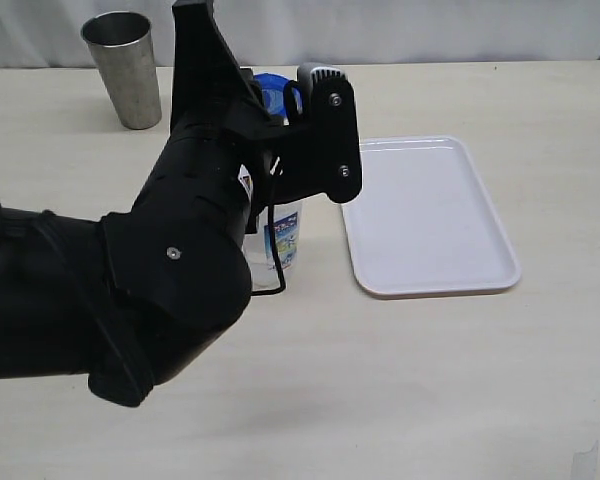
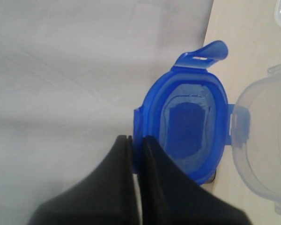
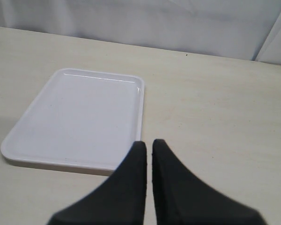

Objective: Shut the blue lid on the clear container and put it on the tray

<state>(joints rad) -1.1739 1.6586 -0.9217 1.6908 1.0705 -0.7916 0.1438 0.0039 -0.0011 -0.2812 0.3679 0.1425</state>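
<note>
A grey metal cup (image 1: 125, 68) stands upright at the far left rear of the worktop (image 1: 400, 380), well apart from everything else. To its right the bulky black left arm (image 1: 180, 270) reaches across the middle and hides much of what lies behind it. The left pincer (image 2: 136, 139) is clamped on the rim of the blue lid (image 2: 187, 126), its two fingers pressed close with only that thin edge between them. The lid is swung open and stands clear of the mouth of the clear container (image 2: 267, 145), joined to it by a blue hinge strap (one snap flap sticks out from the lid's edge). The container stands upright on the worktop just left of the tray (image 1: 430, 215), not on it, its printed label showing below the arm. The white tray lies flat and bare. The right pincer (image 3: 149, 143) hangs above the worktop beside the tray, fingers together, holding nothing.
</note>
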